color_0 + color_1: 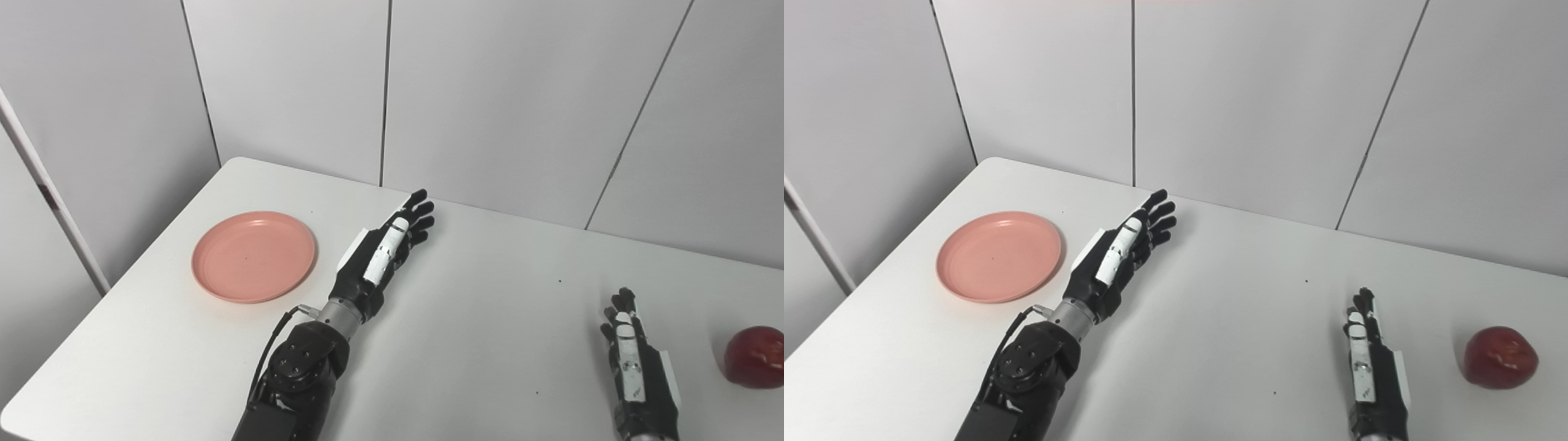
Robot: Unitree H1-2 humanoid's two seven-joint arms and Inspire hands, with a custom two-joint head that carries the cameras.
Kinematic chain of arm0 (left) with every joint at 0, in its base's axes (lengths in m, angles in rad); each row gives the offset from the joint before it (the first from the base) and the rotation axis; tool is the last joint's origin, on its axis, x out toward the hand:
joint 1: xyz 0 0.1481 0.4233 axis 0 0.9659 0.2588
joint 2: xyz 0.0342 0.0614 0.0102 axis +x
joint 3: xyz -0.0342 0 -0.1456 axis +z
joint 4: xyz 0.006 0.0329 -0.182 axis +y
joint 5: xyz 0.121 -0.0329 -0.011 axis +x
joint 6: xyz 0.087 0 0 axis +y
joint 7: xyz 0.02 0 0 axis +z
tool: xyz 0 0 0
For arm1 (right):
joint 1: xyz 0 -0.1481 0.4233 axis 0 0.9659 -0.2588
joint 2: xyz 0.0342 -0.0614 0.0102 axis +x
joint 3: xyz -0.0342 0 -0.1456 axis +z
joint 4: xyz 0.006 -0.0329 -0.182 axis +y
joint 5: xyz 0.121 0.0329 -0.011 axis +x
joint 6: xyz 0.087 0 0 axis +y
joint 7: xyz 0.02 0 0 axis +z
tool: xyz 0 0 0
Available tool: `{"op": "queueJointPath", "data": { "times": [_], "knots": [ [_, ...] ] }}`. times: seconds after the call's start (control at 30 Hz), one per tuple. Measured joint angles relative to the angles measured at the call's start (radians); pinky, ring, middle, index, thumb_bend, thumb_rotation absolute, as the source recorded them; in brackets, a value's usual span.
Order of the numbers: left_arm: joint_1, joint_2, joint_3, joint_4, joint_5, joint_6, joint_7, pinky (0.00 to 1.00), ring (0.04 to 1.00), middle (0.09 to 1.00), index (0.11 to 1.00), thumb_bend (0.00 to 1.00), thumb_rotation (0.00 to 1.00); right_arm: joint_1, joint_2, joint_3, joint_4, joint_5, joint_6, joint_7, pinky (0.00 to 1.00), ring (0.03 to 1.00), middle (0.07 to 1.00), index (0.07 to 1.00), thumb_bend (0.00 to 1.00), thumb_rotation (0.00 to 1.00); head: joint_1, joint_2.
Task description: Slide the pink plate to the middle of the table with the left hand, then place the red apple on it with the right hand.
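The pink plate [253, 256] lies flat on the desk [478, 318], just left of the left robot hand [386, 248], whose fingers are spread, empty. Likely light, stiff and slick; press its rim. Right robot hand [634, 358], open, waits near the red apple [754, 357].
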Motion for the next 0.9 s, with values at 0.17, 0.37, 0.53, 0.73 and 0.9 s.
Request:
{"op": "queueJointPath", "data": {
  "times": [0.17,0.37,0.53,0.73,0.9],
  "knots": [
    [-0.022,0.020,0.029,-0.032,0.010,0.007,0.015,0.93,0.931,0.942,0.921,0.39,1.00,0.000,-0.001,0.002,0.000,-0.005,0.000,0.002,1.00,1.000,1.000,1.000,0.09,1.00,0.000,-0.002],
    [-0.065,0.031,0.076,-0.075,0.005,0.035,0.038,0.93,0.931,0.940,0.919,0.39,1.00,0.000,-0.002,0.002,-0.001,-0.007,0.000,0.002,1.00,1.000,1.000,1.000,0.10,1.00,0.003,-0.002],
    [-0.094,0.060,0.111,-0.096,0.005,0.043,0.046,0.92,0.929,0.934,0.915,0.38,1.00,0.000,-0.002,0.003,-0.002,-0.007,0.000,0.003,1.00,1.000,1.000,1.000,0.10,1.00,0.006,0.000],
    [-0.115,0.101,0.172,-0.082,-0.028,0.043,0.059,0.94,0.936,0.940,0.912,0.36,1.00,0.001,-0.002,0.002,-0.002,-0.005,0.000,0.003,1.00,1.000,1.000,1.000,0.09,1.00,0.009,0.000],
    [-0.126,0.146,0.211,-0.033,-0.035,0.038,0.061,0.94,0.941,0.940,0.912,0.39,1.00,0.001,-0.002,0.002,-0.002,-0.009,0.000,0.003,1.00,0.999,0.998,1.000,0.08,1.00,0.009,0.000]
  ]
}}
